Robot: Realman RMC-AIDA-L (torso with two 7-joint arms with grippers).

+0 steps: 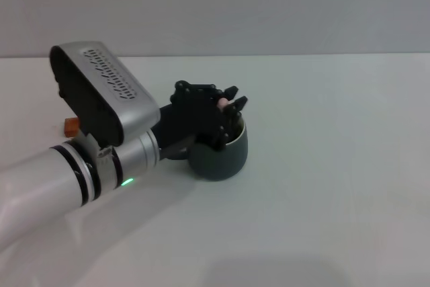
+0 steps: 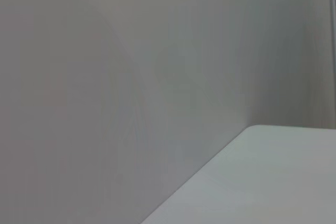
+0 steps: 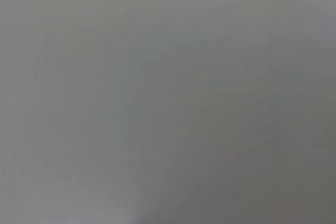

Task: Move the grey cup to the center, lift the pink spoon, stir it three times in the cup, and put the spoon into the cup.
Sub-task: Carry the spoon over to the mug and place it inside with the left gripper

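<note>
Left gripper [image 1: 227, 115], reaching in from 8 o'clock, pinches the pink spoon [image 1: 223, 103] by its handle directly over the grey cup [image 1: 222, 156] at table centre, presumably keeping the hidden bowl inside for stirring; right arm unseen.

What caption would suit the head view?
Left gripper holds the pink spoon over the grey cup on a white table.

Slate-grey cup [image 1: 225, 159], pink spoon [image 1: 222, 102] handle, black left gripper [image 1: 232, 109] (white table [image 1: 322, 166])
</note>
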